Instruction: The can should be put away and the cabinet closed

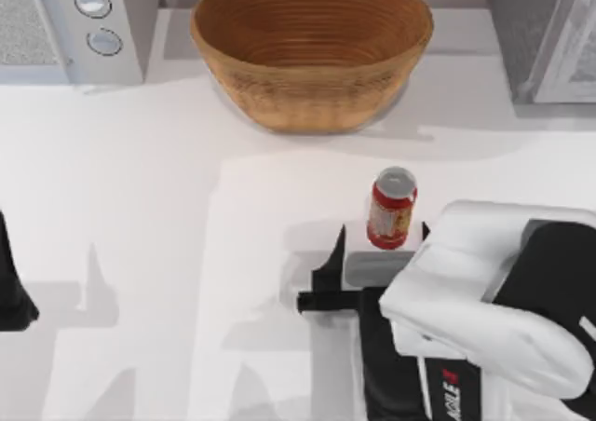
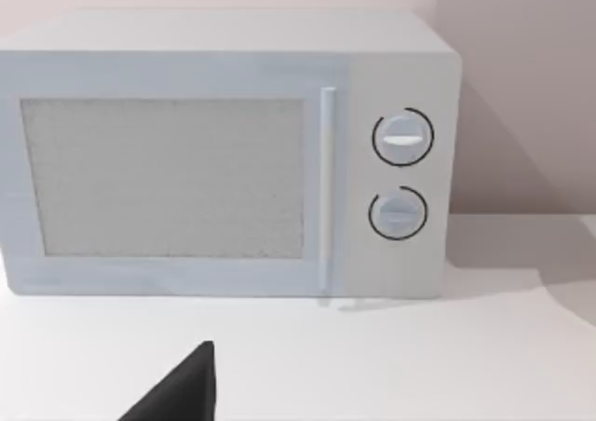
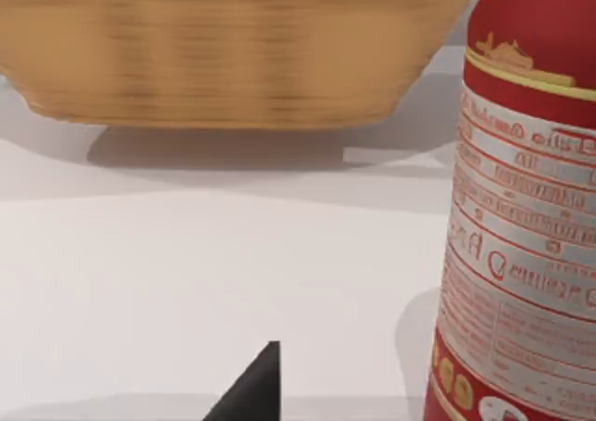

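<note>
Red can (image 1: 391, 209), one wicker bowl (image 1: 312, 48)

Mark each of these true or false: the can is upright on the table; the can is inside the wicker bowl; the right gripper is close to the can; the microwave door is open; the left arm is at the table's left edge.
1. The can stands upright on the table. True.
2. The can is inside the wicker bowl. False: it stands on the table in front of the bowl, apart from it.
3. The right gripper is close to the can. True: the can sits just beyond its fingers, not gripped.
4. The microwave door is open. False: it is closed.
5. The left arm is at the table's left edge. True: parked there.
</note>
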